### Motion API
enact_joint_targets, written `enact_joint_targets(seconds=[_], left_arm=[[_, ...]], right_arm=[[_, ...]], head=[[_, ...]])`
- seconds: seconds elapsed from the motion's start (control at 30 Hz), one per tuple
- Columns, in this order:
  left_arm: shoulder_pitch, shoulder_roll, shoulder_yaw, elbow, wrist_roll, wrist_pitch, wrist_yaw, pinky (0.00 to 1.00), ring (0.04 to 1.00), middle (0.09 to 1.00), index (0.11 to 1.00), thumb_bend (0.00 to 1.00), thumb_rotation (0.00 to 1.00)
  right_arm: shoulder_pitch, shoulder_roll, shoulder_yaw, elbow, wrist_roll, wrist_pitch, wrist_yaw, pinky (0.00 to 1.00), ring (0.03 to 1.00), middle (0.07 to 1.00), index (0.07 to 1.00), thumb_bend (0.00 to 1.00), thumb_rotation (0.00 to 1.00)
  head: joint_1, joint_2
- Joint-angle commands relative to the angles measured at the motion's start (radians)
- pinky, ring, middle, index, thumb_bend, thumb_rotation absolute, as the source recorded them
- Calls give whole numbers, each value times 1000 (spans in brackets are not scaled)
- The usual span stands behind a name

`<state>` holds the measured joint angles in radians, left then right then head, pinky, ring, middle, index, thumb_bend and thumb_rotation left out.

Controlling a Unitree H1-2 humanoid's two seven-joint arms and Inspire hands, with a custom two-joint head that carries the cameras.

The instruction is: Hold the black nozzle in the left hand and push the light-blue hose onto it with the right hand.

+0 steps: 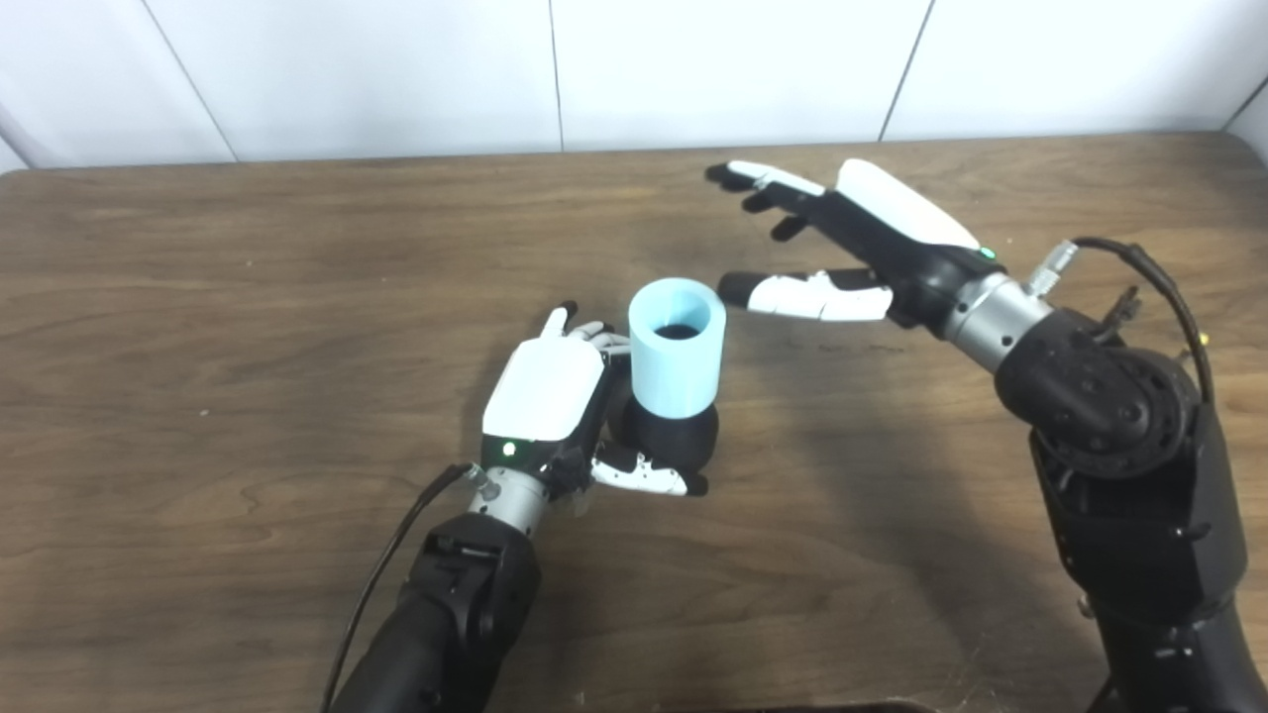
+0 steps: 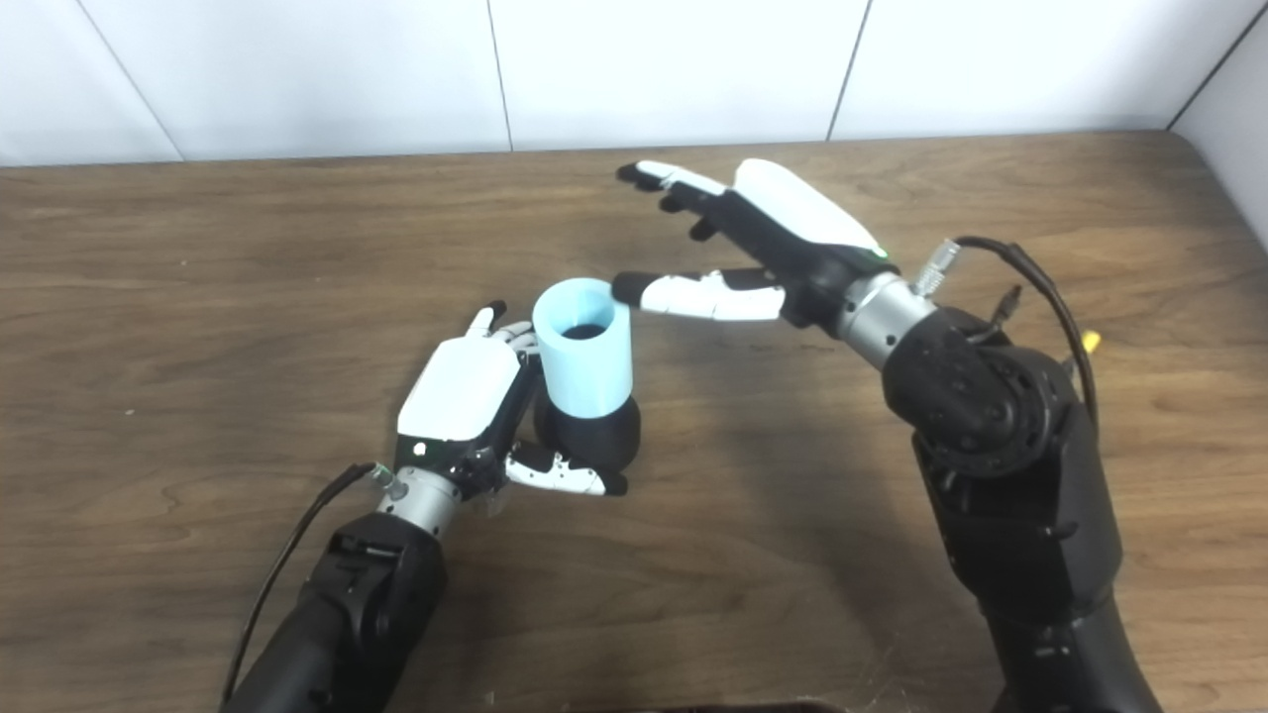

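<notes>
Sitting already over the top of the black nozzle (image 1: 666, 436), the light-blue hose (image 1: 677, 347) stands upright as a short, wide sleeve, its open mouth facing up and something dark visible inside. How deep it is seated cannot be told from here, so one risk is that it is only perched and would tip or pop off if the nozzle tilts. The left hand (image 1: 555, 396) has its fingers (image 1: 649, 477) closed around the nozzle's rounded body, the thumb crossing in front, just above the wooden bench (image 1: 248, 396); if that grip rolls or slackens, both pieces would likely fall together. The right hand (image 1: 852, 243) hovers up and to the right, fingers (image 1: 763, 178) spread and holding nothing, its thumb reaching toward the hose rim but not touching it. Any careless sweep of that thumb sideways could knock the hose askew; a push off-axis might jam it crooked rather than seat it.
</notes>
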<state>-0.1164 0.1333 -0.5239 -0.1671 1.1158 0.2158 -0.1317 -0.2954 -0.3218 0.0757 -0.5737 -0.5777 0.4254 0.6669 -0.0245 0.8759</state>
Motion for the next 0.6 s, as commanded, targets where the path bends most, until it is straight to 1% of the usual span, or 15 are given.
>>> enact_joint_targets(seconds=[0.0,0.07,0.13,0.2,0.3,0.4,0.47,0.57], left_arm=[[9,5,-5,17,4,-5,-22,1000,859,753,484,524,54],[9,7,-5,17,4,-6,-22,1000,858,753,484,524,54],[9,7,-4,15,2,-4,-27,1000,856,753,484,524,54],[9,9,-2,15,-4,-6,-27,1000,858,755,485,524,55],[8,15,0,18,-9,-17,-15,1000,851,751,486,524,57],[7,17,2,17,-6,-24,-13,1000,844,752,489,524,61],[7,17,4,13,-2,-25,-17,1000,840,753,493,523,65],[5,18,5,10,4,-27,-18,1000,833,756,496,523,70]], right_arm=[[0,8,-29,9,21,-4,-71,734,851,903,912,550,881],[24,17,-42,32,41,0,-107,738,847,894,903,553,939],[49,25,-56,54,67,-13,-144,742,847,888,892,544,968],[71,32,-65,74,89,-27,-181,740,840,878,880,528,973],[105,51,-79,97,128,-49,-243,758,838,867,875,541,995],[135,78,-95,110,171,-66,-303,705,816,856,871,536,972],[146,81,-91,115,179,-72,-327,694,813,857,876,532,985],[156,79,-81,118,183,-77,-348,709,815,862,886,519,999]], head=[[0,0],[4,1],[4,1],[1,-1],[-1,-3],[0,-5],[0,-4],[-1,-4]])
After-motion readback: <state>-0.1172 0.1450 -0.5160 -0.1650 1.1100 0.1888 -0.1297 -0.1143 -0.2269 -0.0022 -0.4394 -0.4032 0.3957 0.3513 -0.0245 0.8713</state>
